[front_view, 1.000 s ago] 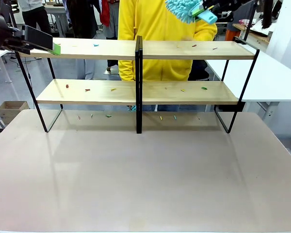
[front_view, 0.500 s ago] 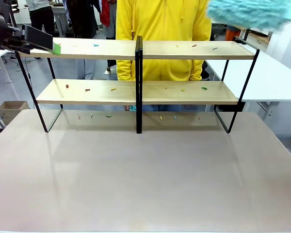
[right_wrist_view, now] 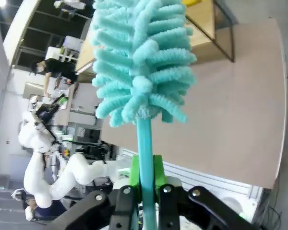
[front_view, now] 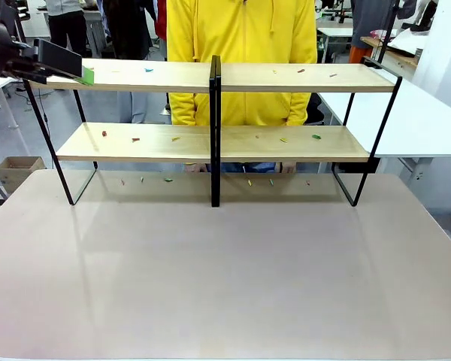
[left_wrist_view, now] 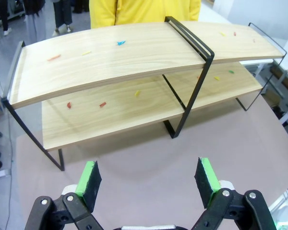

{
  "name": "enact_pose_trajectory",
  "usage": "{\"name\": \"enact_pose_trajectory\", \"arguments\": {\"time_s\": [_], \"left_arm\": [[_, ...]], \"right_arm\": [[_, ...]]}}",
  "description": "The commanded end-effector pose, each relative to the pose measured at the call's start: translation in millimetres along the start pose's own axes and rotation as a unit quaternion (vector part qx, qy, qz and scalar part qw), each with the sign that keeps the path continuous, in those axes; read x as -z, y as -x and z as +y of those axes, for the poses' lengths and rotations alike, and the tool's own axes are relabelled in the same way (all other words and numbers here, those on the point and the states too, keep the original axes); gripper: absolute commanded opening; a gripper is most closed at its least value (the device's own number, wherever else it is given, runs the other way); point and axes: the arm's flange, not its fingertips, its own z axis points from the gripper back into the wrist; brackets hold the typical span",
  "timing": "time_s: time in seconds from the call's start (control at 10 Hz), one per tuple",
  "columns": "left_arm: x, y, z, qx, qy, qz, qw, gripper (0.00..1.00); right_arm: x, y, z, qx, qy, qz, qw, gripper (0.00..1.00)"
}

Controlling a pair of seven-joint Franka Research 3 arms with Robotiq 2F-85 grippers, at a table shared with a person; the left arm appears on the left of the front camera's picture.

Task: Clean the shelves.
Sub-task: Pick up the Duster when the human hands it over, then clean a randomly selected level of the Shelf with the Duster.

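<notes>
The shelves (front_view: 286,77) stand across the far half of the beige tabletop, two light-wood boards on a black frame. Small coloured scraps (front_view: 148,70) lie scattered on both boards. My left gripper (front_view: 83,73) hovers at the upper board's left end. In the left wrist view it (left_wrist_view: 148,178) is open and empty, looking down on the shelves (left_wrist_view: 110,52). My right gripper (right_wrist_view: 146,178) is shut on the teal handle of a fluffy teal duster (right_wrist_view: 139,62), held up away from the shelves (right_wrist_view: 201,24).
A person in a yellow hoodie (front_view: 240,45) stands close behind the shelves. A white table (front_view: 428,120) adjoins the right end. More scraps (front_view: 249,182) lie on the tabletop under the rack. The beige tabletop (front_view: 225,271) in front is bare.
The teal duster swept from the upper middle to the upper right and out of the front view. The left gripper has stayed still.
</notes>
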Motion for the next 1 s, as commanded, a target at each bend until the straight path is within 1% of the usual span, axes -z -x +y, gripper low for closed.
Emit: {"name": "enact_pose_trajectory", "arguments": {"time_s": [0.0, 0.9], "left_arm": [[0.3, 0.1, 0.8, -0.001, 0.001, 0.0, 1.0, 1.0], [0.3, 0.1, 0.8, -0.001, 0.001, 0.0, 1.0, 1.0]], "right_arm": [[-10.3, 0.8, 14.5, 0.002, -0.018, -0.002, 1.0, 0.0], [-10.3, 0.8, 14.5, 0.002, -0.018, -0.002, 1.0, 0.0]]}}
